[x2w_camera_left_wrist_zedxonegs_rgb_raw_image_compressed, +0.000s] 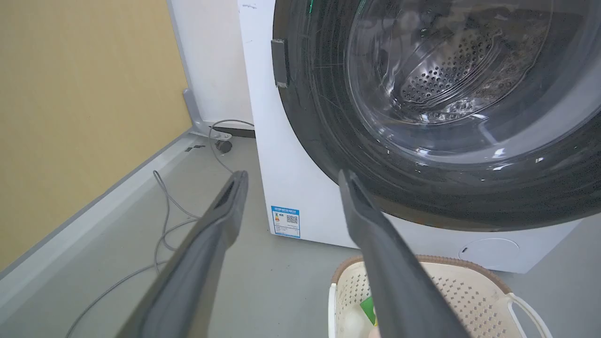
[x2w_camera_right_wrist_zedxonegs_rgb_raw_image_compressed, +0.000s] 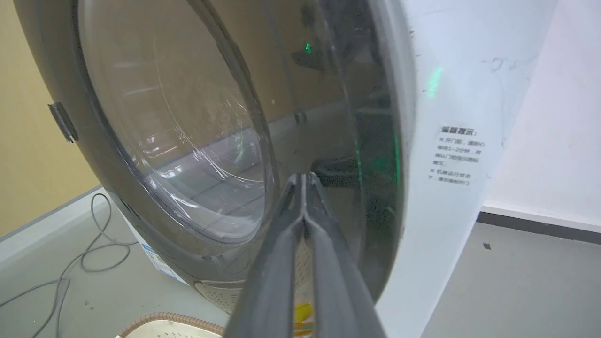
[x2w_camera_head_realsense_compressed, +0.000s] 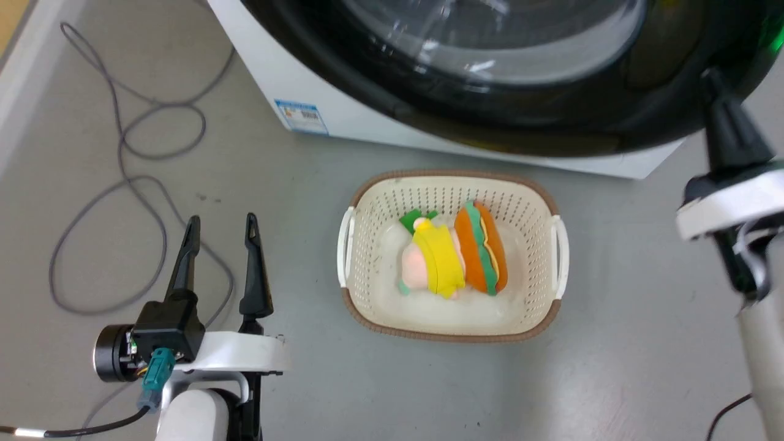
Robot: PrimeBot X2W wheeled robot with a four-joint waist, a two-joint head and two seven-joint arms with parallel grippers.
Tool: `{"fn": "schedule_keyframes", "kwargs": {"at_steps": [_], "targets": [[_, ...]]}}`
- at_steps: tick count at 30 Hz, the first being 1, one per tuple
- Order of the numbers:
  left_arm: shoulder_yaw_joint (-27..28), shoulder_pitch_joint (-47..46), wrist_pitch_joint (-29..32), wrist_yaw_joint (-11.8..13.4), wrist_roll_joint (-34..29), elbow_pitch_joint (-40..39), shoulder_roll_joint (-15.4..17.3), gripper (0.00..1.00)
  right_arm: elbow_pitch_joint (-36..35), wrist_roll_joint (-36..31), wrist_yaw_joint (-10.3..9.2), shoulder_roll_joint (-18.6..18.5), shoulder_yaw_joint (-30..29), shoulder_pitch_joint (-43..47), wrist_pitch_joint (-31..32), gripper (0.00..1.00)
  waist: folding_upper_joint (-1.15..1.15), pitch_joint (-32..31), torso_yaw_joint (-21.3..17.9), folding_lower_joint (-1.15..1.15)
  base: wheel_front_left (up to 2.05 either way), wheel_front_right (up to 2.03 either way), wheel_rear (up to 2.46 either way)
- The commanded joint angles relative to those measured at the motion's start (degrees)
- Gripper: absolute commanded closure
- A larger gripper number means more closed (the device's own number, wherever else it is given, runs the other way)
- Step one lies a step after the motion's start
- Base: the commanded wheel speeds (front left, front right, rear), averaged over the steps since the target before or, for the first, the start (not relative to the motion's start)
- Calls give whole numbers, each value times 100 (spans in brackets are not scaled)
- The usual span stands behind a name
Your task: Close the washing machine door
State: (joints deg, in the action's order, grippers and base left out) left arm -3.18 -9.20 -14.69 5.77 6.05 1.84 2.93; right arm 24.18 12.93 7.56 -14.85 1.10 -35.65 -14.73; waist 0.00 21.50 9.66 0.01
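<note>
**Asker:** Where is the door [x2w_camera_head_realsense_compressed: 551, 131]?

**Me:** At the front of the machine [x2w_camera_head_realsense_compressed: 269, 67]. My left wrist view shows its black ring and the white front, but I cannot tell whether the latch has caught.

**Asker:** And your right gripper [x2w_camera_head_realsense_compressed: 712, 79]?

**Me:** Clenched on nothing, fingers pressed together into one stiff point. The tip sits on the ring, touching it as far as I can judge. Pushing needs no grasp, and two fingers together should flex less than one.

**Asker:** Why that spot?

**Me:** It is the side away from the hinge tab [x2w_camera_left_wrist_zedxonegs_rgb_raw_image_compressed: 280, 63], so a push there turns the door most easily. It also stays off the glass bowl.

**Asker:** The left gripper [x2w_camera_head_realsense_compressed: 222, 220]?

**Me:** Released, fingers apart, holding nothing, low over the floor [x2w_camera_head_realsense_compressed: 612, 343] and well clear of the door's path.

**Asker:** Anything in the way?

**Me:** The basket [x2w_camera_head_realsense_compressed: 453, 182] of toys [x2w_camera_head_realsense_compressed: 456, 254] stands just before the machine, below the door, so I judge it no obstacle. A firm push should make sure the door is shut and the latch settled.
</note>
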Motion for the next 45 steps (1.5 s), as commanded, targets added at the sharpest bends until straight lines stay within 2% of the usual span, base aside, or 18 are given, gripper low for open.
{"fn": "schedule_keyframes", "kwargs": {"at_steps": [1, 7, 16, 21, 24, 30, 38, 39, 41, 42, 43, 44, 45], "targets": [[-27, -110, -30, 46, 35, -19, -4, 0, 102, -41, -8, -72, -84, -206, -27, 100, 0, 156, 53, -1, 0, 0, 0], [-97, -215, -30, 121, 116, -34, -4, 0, 513, -197, -8, -179, -261, -745, -27, 100, 0, 355, 78, -1, 0, 0, 0], [-153, -358, -30, 158, 168, -6, -5, 0, 1136, -498, -8, -29, -587, -1368, -27, 100, 0, 448, 83, -1, 0, 0, 0], [-106, -269, -30, 189, 153, 41, -5, 0, 1150, -772, -8, 138, -860, -1245, -27, 100, 0, 255, 3, -1, 0, 0, 0], [-43, -178, -30, 179, 115, 79, -5, 0, 871, -817, -8, 175, -887, -984, -27, 100, 0, 59, -89, -1, 0, 0, 0], [104, -32, -30, 117, -18, 121, -5, 0, -302, -927, -8, 316, -1040, -230, -27, 100, 0, -365, -392, -1, 0, 0, 0], [242, 178, -30, 58, -170, 177, -5, 0, -1386, -930, -8, 735, -1070, 842, -27, 100, 0, -850, -834, -1, 0, 0, 0], [261, 217, -30, 61, -181, 187, -5, 0, -1438, -925, -8, 778, -1033, 972, -27, 97, 0, -905, -885, -1, 0, 0, 0], [286, 296, -30, 61, -193, 201, -5, 0, -1471, -944, -8, 832, -912, 1211, -27, 74, 0, -1005, -970, -1, 0, 0, 0], [307, 338, -30, 60, -200, 207, -5, 0, -1462, -914, -8, 877, -875, 1322, -27, 57, 0, -1058, -1015, -1, 0, 0, 0], [332, 383, -30, 60, -207, 209, -5, 0, -1456, -896, -8, 916, -829, 1426, -27, 18, 0, -1110, -1059, -1, 0, 0, 0], [354, 432, -30, 62, -219, 210, -5, 0, -1459, -890, -8, 949, -796, 1519, -27, 0, 0, -1167, -1098, -1, 0, 0, 0], [373, 485, -30, 69, -228, 211, -5, 0, -1473, -879, -8, 986, -770, 1611, -27, 0, 0, -1224, -1133, -1, 0, 0, 0]]}}
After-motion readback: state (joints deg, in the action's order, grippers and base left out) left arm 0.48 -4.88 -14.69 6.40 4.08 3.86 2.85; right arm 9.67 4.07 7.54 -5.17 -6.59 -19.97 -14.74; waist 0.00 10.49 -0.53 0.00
